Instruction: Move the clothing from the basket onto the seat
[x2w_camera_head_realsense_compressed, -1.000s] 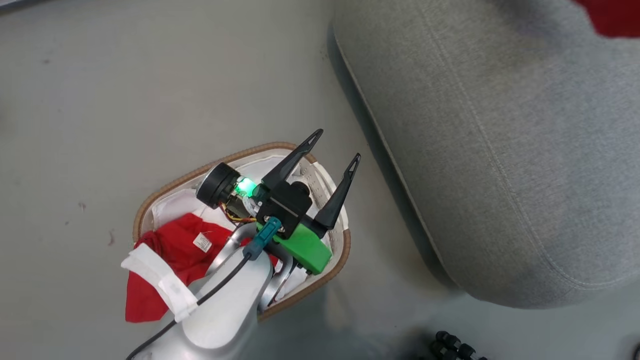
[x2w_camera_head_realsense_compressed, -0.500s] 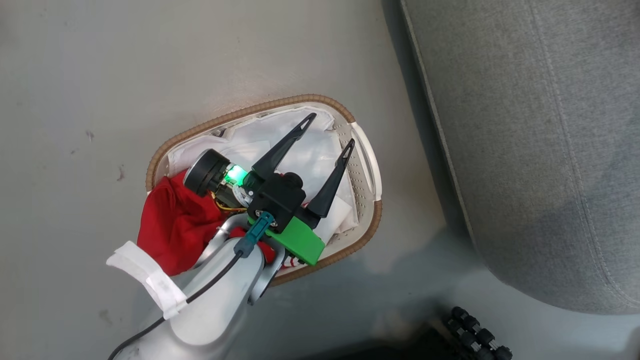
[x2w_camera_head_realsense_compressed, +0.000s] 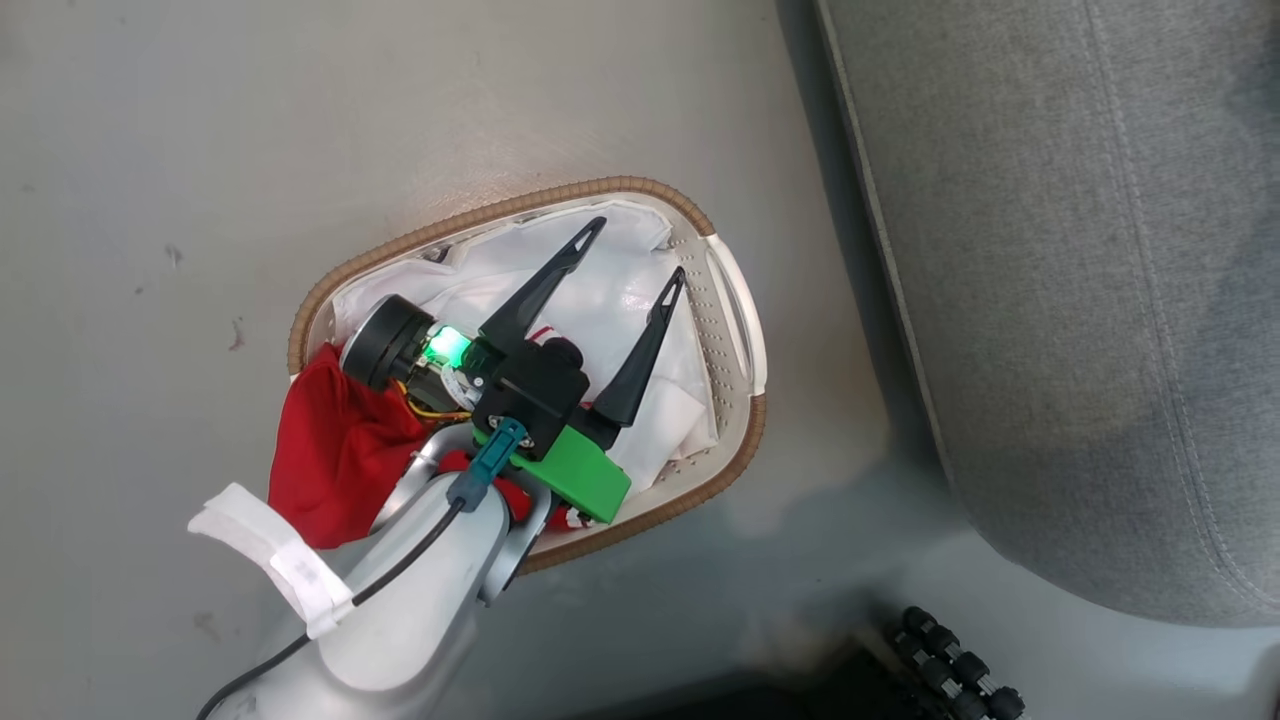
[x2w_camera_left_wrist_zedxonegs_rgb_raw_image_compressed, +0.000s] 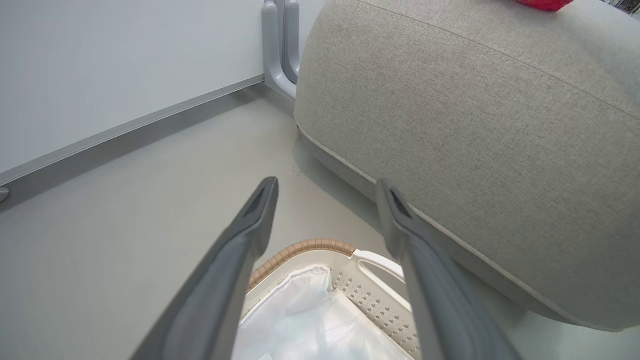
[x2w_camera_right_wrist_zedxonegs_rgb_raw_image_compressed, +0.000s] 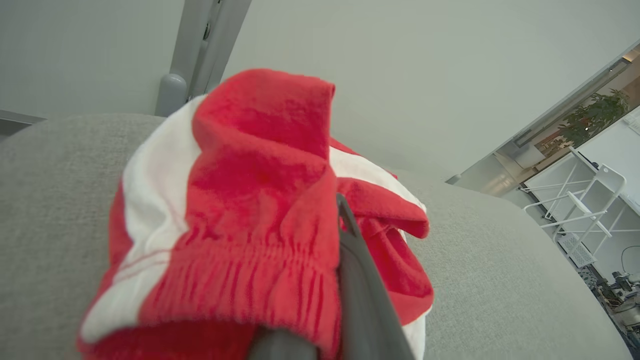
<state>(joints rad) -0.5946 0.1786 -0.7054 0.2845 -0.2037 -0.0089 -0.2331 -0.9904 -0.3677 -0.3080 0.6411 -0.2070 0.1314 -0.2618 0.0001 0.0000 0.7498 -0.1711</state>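
The basket (x2w_camera_head_realsense_compressed: 560, 190) stands on the floor beside the seat (x2w_camera_head_realsense_compressed: 1080, 300). A red piece of clothing (x2w_camera_head_realsense_compressed: 335, 455) hangs over its left rim, and the white liner (x2w_camera_head_realsense_compressed: 620, 300) fills the rest. My left gripper (x2w_camera_head_realsense_compressed: 638, 247) hovers open over the liner, nothing between its fingers. In the left wrist view the left gripper (x2w_camera_left_wrist_zedxonegs_rgb_raw_image_compressed: 329, 184) points past the basket rim (x2w_camera_left_wrist_zedxonegs_rgb_raw_image_compressed: 305, 246) at the seat (x2w_camera_left_wrist_zedxonegs_rgb_raw_image_compressed: 475, 125). My right gripper (x2w_camera_right_wrist_zedxonegs_rgb_raw_image_compressed: 336, 215) is shut on red clothing with white stripes (x2w_camera_right_wrist_zedxonegs_rgb_raw_image_compressed: 250, 200) over the seat (x2w_camera_right_wrist_zedxonegs_rgb_raw_image_compressed: 500, 260); cloth hides one finger.
Grey floor surrounds the basket. A wall with a baseboard and a grey post (x2w_camera_left_wrist_zedxonegs_rgb_raw_image_compressed: 280, 45) stands behind the seat. A black ribbed part (x2w_camera_head_realsense_compressed: 950, 665) lies at the lower right of the head view. White shelving (x2w_camera_right_wrist_zedxonegs_rgb_raw_image_compressed: 590, 210) stands far off.
The head camera has swung, shifting basket and seat in the picture. The left gripper's tips, which reached past the basket's far rim, now sit over the liner. Both grippers keep their state.
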